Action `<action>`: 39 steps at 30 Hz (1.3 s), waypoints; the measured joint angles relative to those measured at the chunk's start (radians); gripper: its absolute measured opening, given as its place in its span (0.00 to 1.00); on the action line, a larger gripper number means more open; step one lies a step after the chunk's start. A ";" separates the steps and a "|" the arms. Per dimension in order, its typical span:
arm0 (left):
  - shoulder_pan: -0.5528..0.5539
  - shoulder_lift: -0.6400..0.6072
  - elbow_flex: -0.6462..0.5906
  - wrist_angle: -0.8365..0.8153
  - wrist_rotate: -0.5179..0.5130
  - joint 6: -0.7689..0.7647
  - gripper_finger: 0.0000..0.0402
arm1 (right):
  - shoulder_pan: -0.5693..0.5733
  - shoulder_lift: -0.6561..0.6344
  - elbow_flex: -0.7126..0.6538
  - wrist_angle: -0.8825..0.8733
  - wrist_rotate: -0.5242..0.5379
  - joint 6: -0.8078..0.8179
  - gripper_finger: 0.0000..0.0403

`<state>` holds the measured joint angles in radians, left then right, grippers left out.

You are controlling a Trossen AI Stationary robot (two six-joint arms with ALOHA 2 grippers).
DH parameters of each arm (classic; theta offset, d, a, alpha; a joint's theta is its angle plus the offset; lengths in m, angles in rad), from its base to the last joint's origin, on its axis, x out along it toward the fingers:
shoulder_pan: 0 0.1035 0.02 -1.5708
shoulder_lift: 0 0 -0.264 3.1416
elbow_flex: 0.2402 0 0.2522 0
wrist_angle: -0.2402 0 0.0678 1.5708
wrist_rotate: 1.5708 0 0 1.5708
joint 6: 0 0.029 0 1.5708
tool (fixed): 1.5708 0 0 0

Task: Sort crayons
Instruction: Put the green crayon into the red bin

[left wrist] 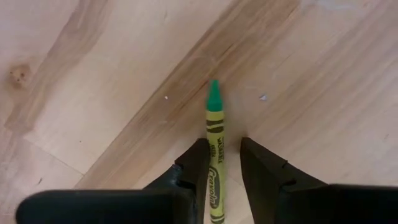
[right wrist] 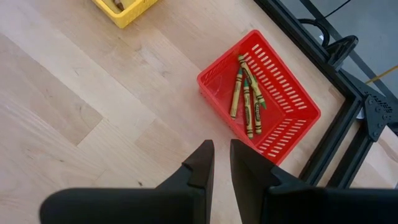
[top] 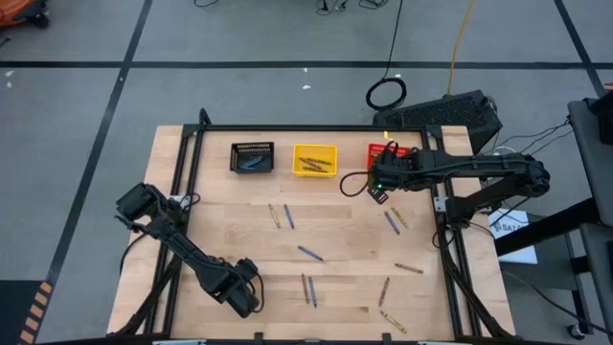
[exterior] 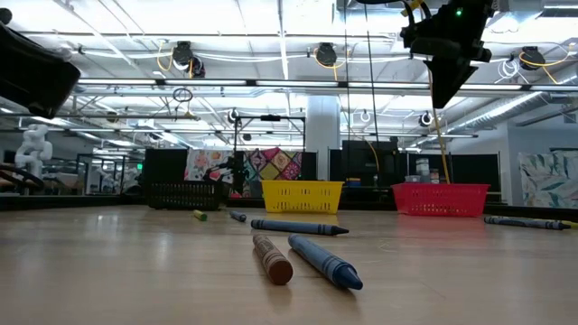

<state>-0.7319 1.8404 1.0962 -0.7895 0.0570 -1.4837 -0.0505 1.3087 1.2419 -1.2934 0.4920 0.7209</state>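
High view: three bins at upper centre, black [top: 253,157], yellow [top: 314,159], red [top: 381,153]; about ten crayons [top: 309,253] lie loose on the table [top: 239,235]. Low view: two crayons in foreground. Left wrist view: left gripper [left wrist: 224,163] straddles one green crayon [left wrist: 214,149], fingers parted, not yet clenched. Right wrist view: right gripper [right wrist: 221,163] empty, fingers narrowly apart; four crayons in the red bin.

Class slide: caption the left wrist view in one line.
Left gripper straddles a green-tipped, yellow-green wrapped crayon lying on the pale wooden table.
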 joint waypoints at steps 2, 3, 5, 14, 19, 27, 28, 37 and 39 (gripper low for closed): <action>0.000 0.001 0.000 0.001 -0.004 0.001 0.17 | 0.000 0.000 0.000 0.000 -0.022 0.000 0.10; 0.000 0.001 -0.001 0.002 -0.006 0.002 0.14 | 0.000 0.000 0.000 0.000 -0.042 0.000 0.10; 0.000 0.002 -0.001 0.004 -0.006 0.020 0.08 | -0.002 0.000 0.000 0.003 -0.076 -0.001 0.10; 0.000 0.003 0.006 0.001 -0.009 0.061 0.01 | -0.002 0.000 0.000 0.003 -0.103 -0.011 0.10; 0.000 0.009 0.039 -0.035 -0.012 0.109 0.01 | -0.002 0.000 0.000 0.011 -0.103 -0.008 0.10; 0.027 -0.004 0.074 -0.073 -0.023 0.183 0.00 | -0.002 0.000 0.000 0.010 -0.102 -0.007 0.10; 0.033 -0.005 0.081 -0.078 -0.034 0.198 0.00 | -0.002 0.000 0.000 0.011 -0.102 -0.007 0.10; 0.156 -0.066 0.108 -0.119 -0.140 0.375 0.00 | -0.002 0.000 0.000 0.031 -0.101 -0.007 0.10; 0.185 -0.080 0.108 -0.118 -0.182 0.427 0.00 | -0.002 0.000 0.000 0.044 -0.101 -0.007 0.10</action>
<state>-0.5472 1.7603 1.2041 -0.9073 -0.1247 -1.0569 -0.0525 1.3090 1.2419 -1.2498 0.3908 0.7139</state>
